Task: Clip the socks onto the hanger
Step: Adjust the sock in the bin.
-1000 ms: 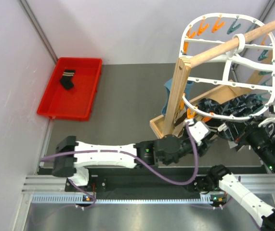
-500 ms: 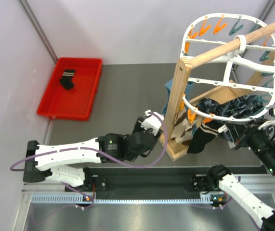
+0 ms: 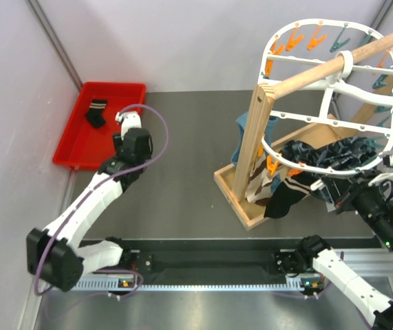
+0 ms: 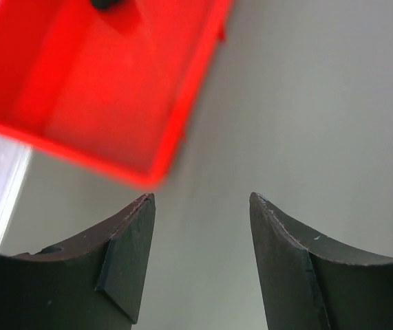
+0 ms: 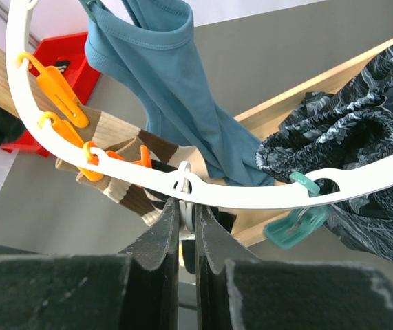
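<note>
The white oval hanger (image 3: 272, 41) hangs on a wooden pole, with orange and teal pegs around its rim (image 5: 251, 196). A black sock (image 3: 289, 197) and a brown-and-cream banded sock (image 5: 113, 134) dangle from its near edge. Another black sock with a striped cuff (image 3: 96, 113) lies in the red tray (image 3: 79, 148). My left gripper (image 3: 126, 130) hovers open and empty by the tray's right wall (image 4: 182, 130), with bare table between its fingers. My right gripper (image 5: 186, 220) is shut on a whitish peg just under the hanger's rim.
A wooden post (image 3: 255, 137) and slanted pole (image 3: 320, 69) stand on a wooden base (image 3: 241, 199). A blue garment (image 5: 168, 89) and a dark patterned one (image 5: 347, 130) hang there too. A pale wall lies to the left of the tray.
My left arm has let go at the hanger and swung left across the table to the red tray. The black sock now hangs from the hanger. The right gripper has stayed put.
</note>
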